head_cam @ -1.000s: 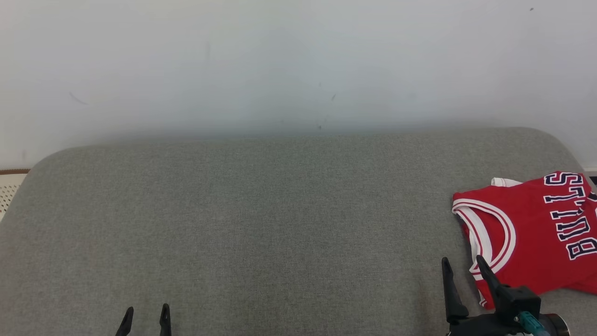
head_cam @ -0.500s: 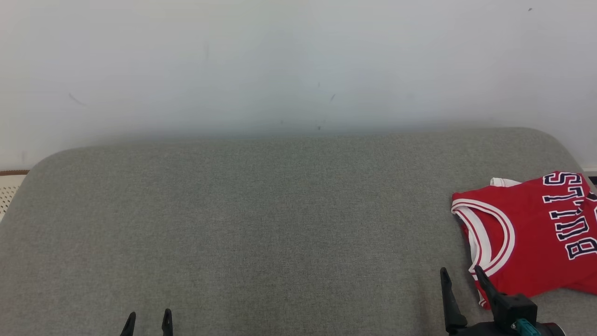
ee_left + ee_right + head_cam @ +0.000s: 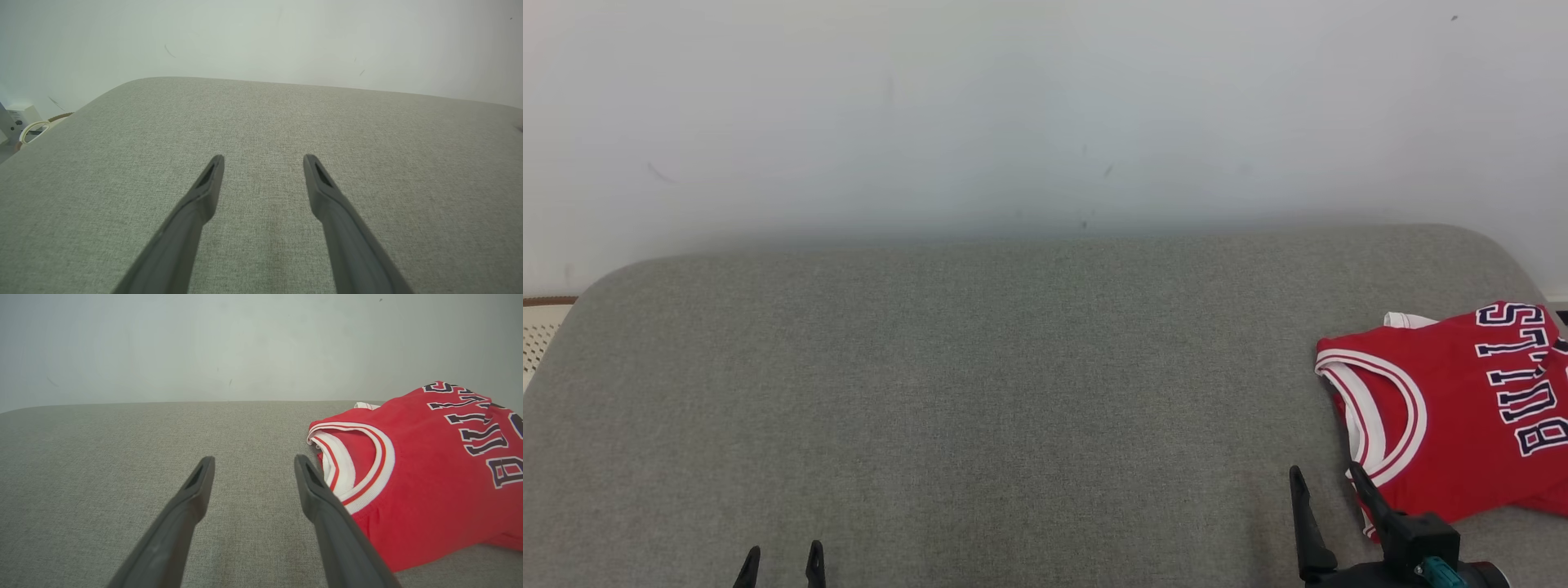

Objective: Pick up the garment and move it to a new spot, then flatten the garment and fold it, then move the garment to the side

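Head view has the left pincer (image 3: 782, 555) low at the near edge of the grey fabric worktop (image 3: 1013, 367), its arm reaching forward, fingers pointing toward the pale wall (image 3: 1013, 106), spread wide and holding nothing. The right pincer (image 3: 1325, 474) reaches further forward on the right side, likewise fully spread and empty. Its outer finger sits just beside the white-trimmed collar of the red garment (image 3: 1445, 416), which lies folded at the worktop's far right; whether they touch cannot be told. Right wrist view shows bare fabric between the jaws
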Controlling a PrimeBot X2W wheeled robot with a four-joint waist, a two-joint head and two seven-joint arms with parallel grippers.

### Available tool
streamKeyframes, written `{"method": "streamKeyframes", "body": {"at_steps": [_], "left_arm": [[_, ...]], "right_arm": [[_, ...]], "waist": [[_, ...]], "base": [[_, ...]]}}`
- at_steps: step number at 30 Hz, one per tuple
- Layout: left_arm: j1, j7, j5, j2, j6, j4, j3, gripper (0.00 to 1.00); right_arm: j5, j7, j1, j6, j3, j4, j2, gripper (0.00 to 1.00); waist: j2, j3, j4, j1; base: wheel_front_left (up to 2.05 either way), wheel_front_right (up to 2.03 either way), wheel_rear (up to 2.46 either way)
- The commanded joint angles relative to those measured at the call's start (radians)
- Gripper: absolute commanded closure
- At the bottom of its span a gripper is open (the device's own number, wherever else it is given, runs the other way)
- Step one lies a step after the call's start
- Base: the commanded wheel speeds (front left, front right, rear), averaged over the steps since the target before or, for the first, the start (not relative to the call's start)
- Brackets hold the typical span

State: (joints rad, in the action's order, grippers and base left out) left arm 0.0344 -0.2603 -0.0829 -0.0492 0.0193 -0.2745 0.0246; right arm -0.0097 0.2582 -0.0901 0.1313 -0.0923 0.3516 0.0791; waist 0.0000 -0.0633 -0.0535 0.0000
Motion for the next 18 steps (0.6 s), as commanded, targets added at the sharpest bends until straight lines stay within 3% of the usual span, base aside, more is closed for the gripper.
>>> {"method": "streamKeyframes", "body": {"at_steps": [1, 18], "left_arm": [[0.004, -0.003, 0.001, -0.002, -0.001, 0.015, 0.004, 0.0], [0.002, -0.004, 0.004, -0.002, -0.008, 0.021, 0.005, 0.0]], "right_arm": [[0.002, 0.004, -0.017, 0.0, -0.004, -0.016, 0.005, 0.0], [-0.003, 0.004, -0.014, 0.0, -0.006, -0.021, 0.004, 0.0]], "waist": [[0.0, 0.0, 0.001, 0.0], [0.0, -0.001, 0.004, 0.0]], "base": [[0.0, 0.0, 0.0], [0.0, 0.0, 0.0]]}}
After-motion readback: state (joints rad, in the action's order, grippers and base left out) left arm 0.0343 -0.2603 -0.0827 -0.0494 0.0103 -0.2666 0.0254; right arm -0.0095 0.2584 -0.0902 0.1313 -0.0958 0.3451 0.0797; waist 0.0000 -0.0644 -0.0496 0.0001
